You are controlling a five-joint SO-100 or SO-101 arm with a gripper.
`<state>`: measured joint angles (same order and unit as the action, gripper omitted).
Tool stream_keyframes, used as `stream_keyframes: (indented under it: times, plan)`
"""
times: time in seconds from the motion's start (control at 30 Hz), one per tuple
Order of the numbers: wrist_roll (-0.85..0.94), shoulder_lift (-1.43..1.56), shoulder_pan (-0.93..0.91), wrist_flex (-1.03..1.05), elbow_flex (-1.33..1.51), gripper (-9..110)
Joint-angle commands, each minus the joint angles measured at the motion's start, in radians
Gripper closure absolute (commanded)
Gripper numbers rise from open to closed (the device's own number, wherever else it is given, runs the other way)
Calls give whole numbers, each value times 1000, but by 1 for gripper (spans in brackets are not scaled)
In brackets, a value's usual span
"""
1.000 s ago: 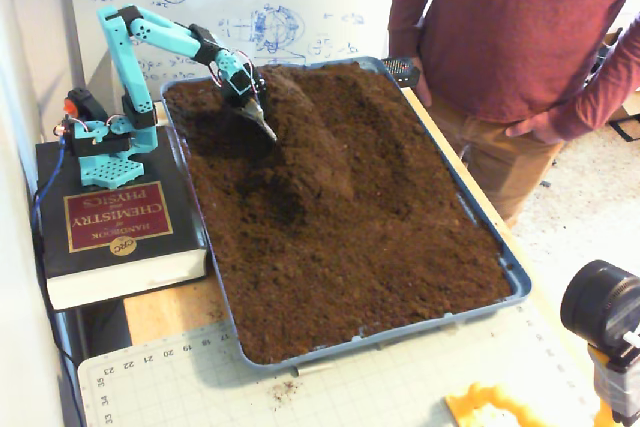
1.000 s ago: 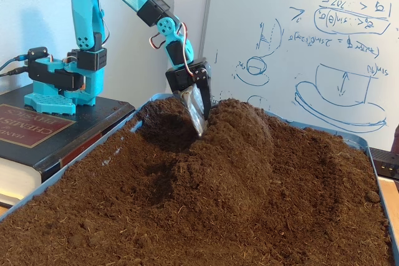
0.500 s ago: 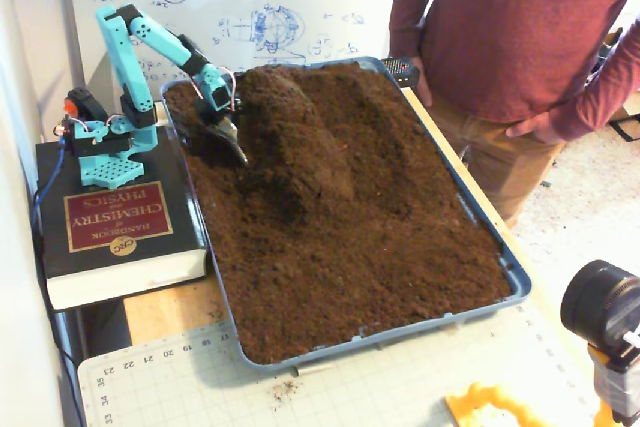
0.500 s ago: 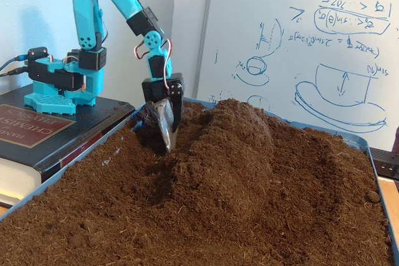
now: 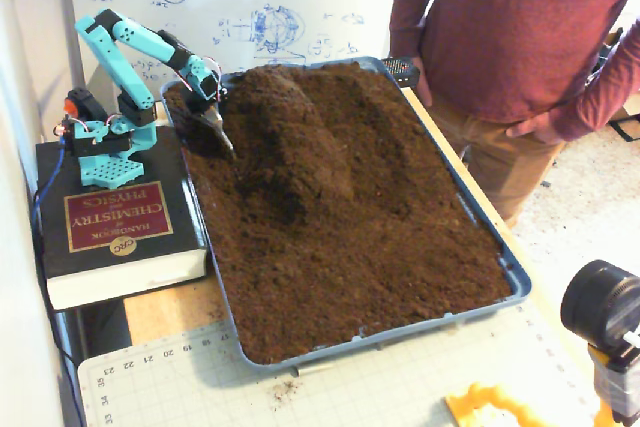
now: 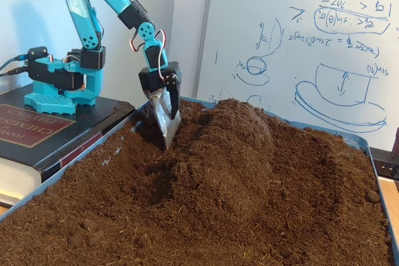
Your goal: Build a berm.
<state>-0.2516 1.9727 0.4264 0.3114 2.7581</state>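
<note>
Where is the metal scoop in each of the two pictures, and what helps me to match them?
A fixed view: the metal scoop is upper left, at the left flank of the berm.
Another fixed view: the scoop is left of centre, beside the berm.
Shared landmark: the red-labelled book under the arm's base.

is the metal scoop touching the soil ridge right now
Not touching. In a fixed view the scoop's tip is in plain sight above the soil, left of the berm.
</note>
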Motion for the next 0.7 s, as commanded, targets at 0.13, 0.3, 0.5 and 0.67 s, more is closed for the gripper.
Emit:
stream_keyframes:
  times: [0.13, 0.3, 0.5, 0.67]
  plan:
    - [-126, 51, 104, -9, -5, 101]
    - [-169, 48, 155, -20, -25, 101]
    - [-164, 161, 153, -9, -54, 101]
    - [-161, 273, 115, -8, -17, 101]
